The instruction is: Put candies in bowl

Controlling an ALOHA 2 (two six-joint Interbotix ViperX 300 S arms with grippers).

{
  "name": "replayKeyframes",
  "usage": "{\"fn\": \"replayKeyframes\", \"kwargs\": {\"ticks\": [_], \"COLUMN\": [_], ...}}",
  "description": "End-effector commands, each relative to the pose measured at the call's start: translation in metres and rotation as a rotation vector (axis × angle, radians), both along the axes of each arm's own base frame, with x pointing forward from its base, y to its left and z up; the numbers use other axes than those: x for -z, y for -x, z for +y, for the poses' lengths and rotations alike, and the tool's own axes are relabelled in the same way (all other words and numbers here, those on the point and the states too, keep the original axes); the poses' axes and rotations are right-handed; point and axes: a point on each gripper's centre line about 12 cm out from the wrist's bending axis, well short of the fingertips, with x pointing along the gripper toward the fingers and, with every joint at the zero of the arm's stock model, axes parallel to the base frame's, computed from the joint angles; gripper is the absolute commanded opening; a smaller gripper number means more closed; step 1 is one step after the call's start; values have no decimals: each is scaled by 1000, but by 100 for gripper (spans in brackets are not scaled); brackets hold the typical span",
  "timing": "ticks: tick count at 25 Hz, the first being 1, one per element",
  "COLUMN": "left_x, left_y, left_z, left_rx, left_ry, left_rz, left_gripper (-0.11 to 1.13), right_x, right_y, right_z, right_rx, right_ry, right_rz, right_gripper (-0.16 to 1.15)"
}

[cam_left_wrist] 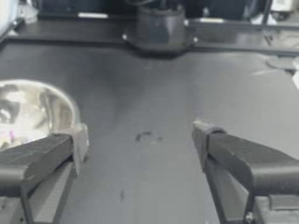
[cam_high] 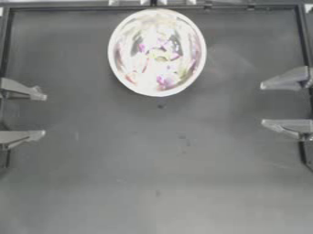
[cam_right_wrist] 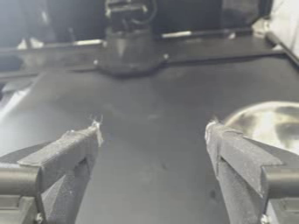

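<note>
Across the dark worktop (cam_high: 153, 173), the largest thing is the bowl (cam_high: 156, 52), a shiny metal round sitting toward the far middle in the top view, well apart from both arms. Its mirror-like inside shows pink, purple and yellowish flecks, which I take to be the candies (cam_high: 160, 57) lying in it; reflections muddle them, so I cannot count them or tell one from another. No sweet shows anywhere on the bare worktop, so the task looks finished or all but.

Next in size, the left hand (cam_high: 41, 114) sits drawn back at the left edge with its two jaws wide apart and nothing between them. The right hand (cam_high: 264, 104) sits likewise at the right edge, jaws spread and empty. Each wrist view looks out over open worktop with a slice of the bowl to one side.

Smallest are the candies themselves. Judging by their kind, they would be very light, with crinkly, slippery wrappers around a hard middle. A pinch across the middle should hold better than one on the twisted ends, which would likely give and slide. The bowl itself looks light and slick, apt to skid if nudged at the rim.
</note>
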Motion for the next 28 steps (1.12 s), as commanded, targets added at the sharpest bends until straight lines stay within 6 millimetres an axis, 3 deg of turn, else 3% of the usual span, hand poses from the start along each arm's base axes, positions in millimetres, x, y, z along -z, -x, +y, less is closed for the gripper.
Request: {"fn": "replayKeyframes", "kwargs": {"ticks": [1,11,28], "left_x": [-6,-7,-5], "left_y": [4,19,28], "left_z": [2,2,2], "left_rx": [-13,-33,-38], "left_ry": [-5,-10,-16], "left_rz": [-16,-52,-79], "left_gripper": [101,100,100], "right_x": [-9,-11,-10], "right_y": [0,6,26], "right_z": [0,1,4], "right_rx": [0,0,3], "right_ry": [5,10,7], "right_rz": [-19,-22,-45], "right_gripper": [100,100,100]}}
